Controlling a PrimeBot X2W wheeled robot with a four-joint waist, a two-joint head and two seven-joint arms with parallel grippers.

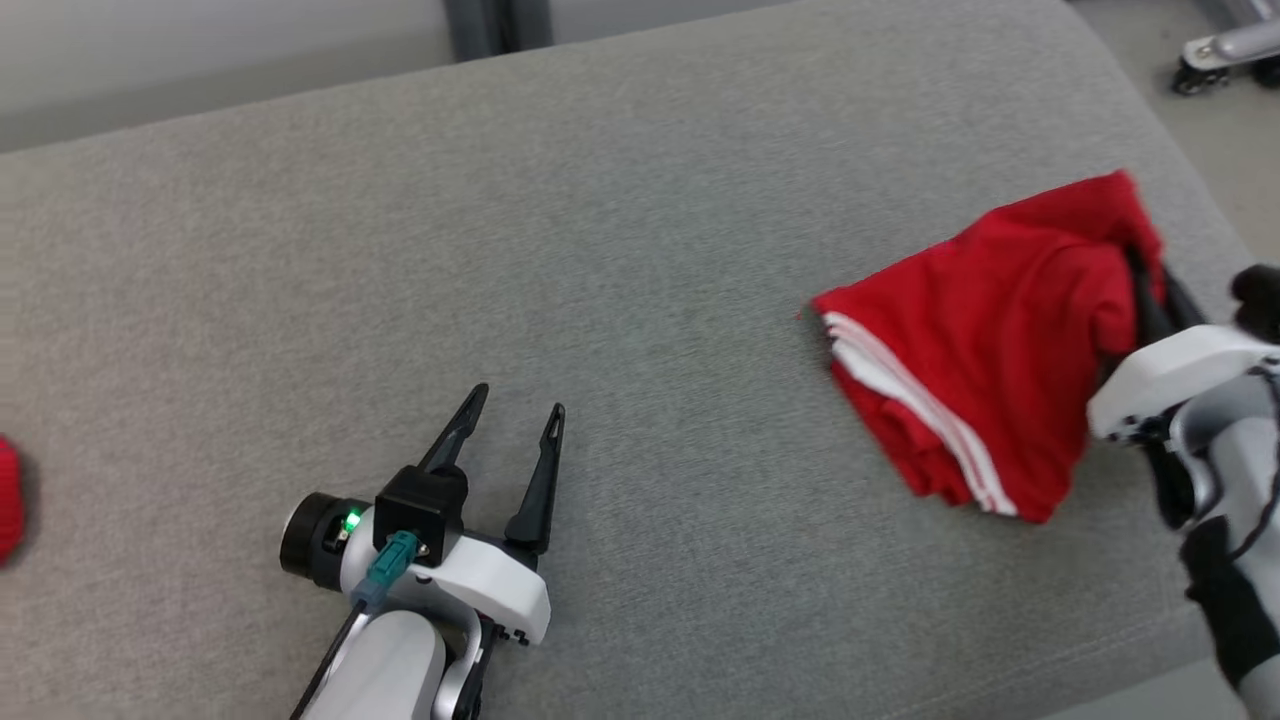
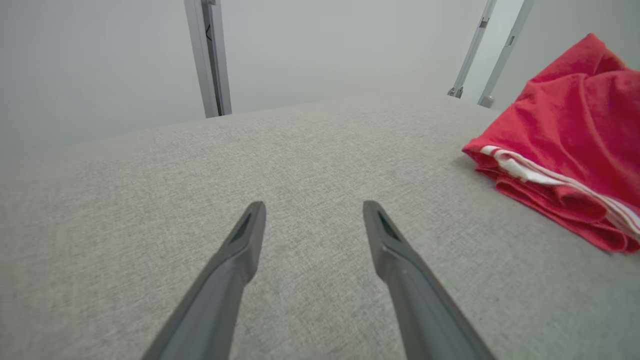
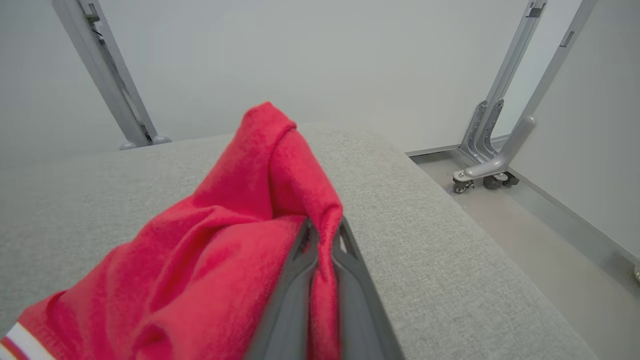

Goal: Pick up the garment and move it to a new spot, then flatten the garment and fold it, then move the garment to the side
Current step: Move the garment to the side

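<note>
Nearest item: left gripper (image 1: 518, 400), on a white arm at the lower left, hovering just above the cushion (image 1: 640, 250), its two dark fingers spread wide with nothing between them. At the far left edge: a sliver of something red (image 1: 8, 500), too cut off to identify. Centre: a broad stretch of grey woven cushion with a rounded far edge. Right of centre: garment (image 1: 980, 340), red knit with white stripes (image 1: 930, 410) along one hem, gathered into a thick, several-layered bundle near the cushion's right end. Its striped side rests on the fabric and its right-hand side is raised. Far right: right gripper (image 3: 326, 230), fingers pressed almost together on a fold of the red cloth, which rises to a peak above the tips. Beyond the cushion's right end: pale floor (image 1: 1240, 150) and a wheeled metal foot (image 1: 1225, 55). Handling, by estimate: light, limp and soft, with no stiffness of its own, so the part not gripped will sag and drag. The layers look free to slide apart or unfold if swung. Best hold: through all the layers at the folded edge now gripped, with the striped hem as the spot for a second grip
</note>
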